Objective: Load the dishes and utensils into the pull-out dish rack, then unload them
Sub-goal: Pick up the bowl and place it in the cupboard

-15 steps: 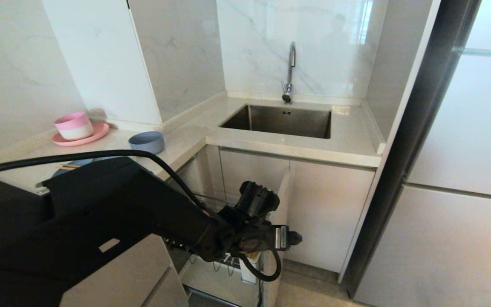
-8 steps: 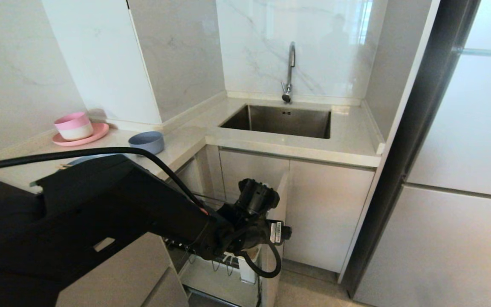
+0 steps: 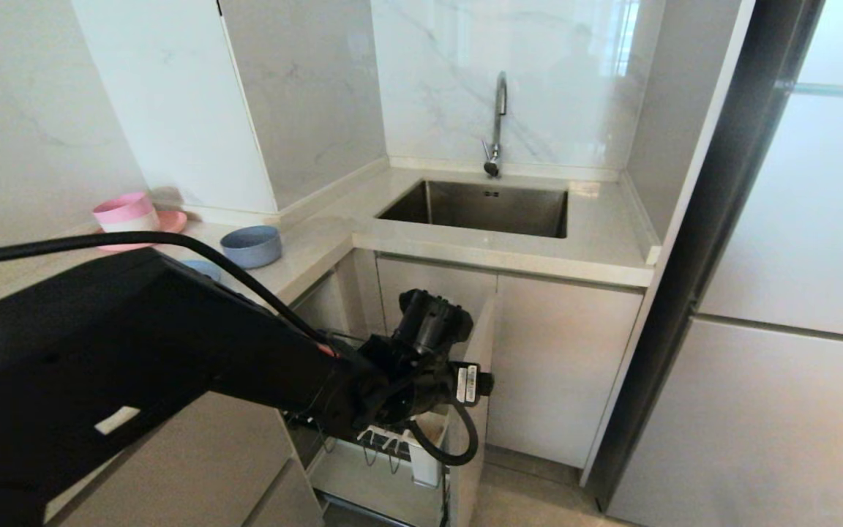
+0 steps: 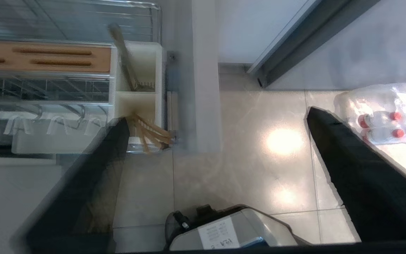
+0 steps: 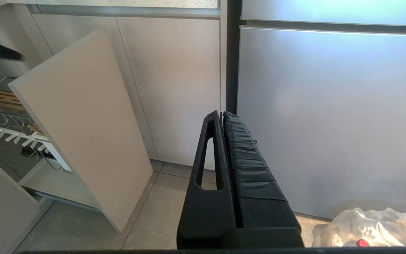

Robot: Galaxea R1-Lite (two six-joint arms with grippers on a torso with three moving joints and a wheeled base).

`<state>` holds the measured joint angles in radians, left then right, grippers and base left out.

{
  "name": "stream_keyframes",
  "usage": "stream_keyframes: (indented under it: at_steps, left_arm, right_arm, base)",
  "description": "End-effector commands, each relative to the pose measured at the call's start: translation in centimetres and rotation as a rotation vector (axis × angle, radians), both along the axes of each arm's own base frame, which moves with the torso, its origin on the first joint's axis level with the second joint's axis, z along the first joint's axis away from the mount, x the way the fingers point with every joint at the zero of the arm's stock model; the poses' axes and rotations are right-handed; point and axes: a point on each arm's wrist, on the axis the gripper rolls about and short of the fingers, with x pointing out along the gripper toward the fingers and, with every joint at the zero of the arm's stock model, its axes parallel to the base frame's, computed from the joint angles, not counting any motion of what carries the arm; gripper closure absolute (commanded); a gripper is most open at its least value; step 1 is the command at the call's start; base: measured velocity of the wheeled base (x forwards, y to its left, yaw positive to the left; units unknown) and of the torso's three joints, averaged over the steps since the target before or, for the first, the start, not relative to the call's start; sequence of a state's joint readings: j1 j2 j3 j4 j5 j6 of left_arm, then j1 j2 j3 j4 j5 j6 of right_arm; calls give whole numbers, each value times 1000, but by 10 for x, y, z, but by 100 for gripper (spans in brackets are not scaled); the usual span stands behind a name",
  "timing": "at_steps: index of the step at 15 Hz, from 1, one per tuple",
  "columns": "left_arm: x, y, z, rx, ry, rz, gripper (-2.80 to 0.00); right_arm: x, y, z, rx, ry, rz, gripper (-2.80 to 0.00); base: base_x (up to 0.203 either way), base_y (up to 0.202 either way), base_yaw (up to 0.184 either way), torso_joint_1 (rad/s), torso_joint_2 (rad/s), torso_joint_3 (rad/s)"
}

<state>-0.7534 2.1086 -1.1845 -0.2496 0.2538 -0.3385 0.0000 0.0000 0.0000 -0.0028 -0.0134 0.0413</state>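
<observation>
Our left arm (image 3: 173, 344) reaches forward and down across the head view, wrist bent downward. Our left hand (image 4: 217, 116) points at the floor, fingers (image 4: 361, 176) spread wide, holding nothing. Our right hand (image 5: 223, 116) hangs low, fingers pressed together, empty.

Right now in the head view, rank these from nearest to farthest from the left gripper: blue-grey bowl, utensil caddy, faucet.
1. Utensil caddy, in the pull-out dish rack, just below the open left gripper.
2. Blue-grey bowl, up on the counter to the left.
3. Faucet, behind the sink at the back wall.
</observation>
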Motion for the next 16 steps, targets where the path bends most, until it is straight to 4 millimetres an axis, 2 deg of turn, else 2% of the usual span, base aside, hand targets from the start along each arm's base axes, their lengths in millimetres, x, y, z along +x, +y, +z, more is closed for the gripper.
stream_keyframes:
  at_steps: [1,7,10,13,15,16]
  left_arm:
    - [-7,6,26,-39,-42,3,0]
    - [-42,40,110,-154,-204,-6,0]
    - [-73,72,159,-201,-328,-25,0]
    - [-109,127,207,-193,-481,-20,0]
    - [-124,178,228,-126,-608,48,0]
    - [-138,204,238,-105,-674,70,0]
  right_arm:
    - [0,0,0,0,1,0,0]
    - [0,0,0,0,1,0,0]
    - [0,0,0,0,1,0,0]
    - [0,0,0,0,1,0,0]
    - [0,0,0,0,1,0,0]
    - [0,0,0,0,1,0,0]
  base:
    - [0,0,0,0,0,0]
    - [0,0,0,0,0,0]
    - [0,0,0,0,0,0]
    - [0,0,0,0,0,0]
    - [0,0,0,0,0,0]
    - [0,0,0,0,0,0]
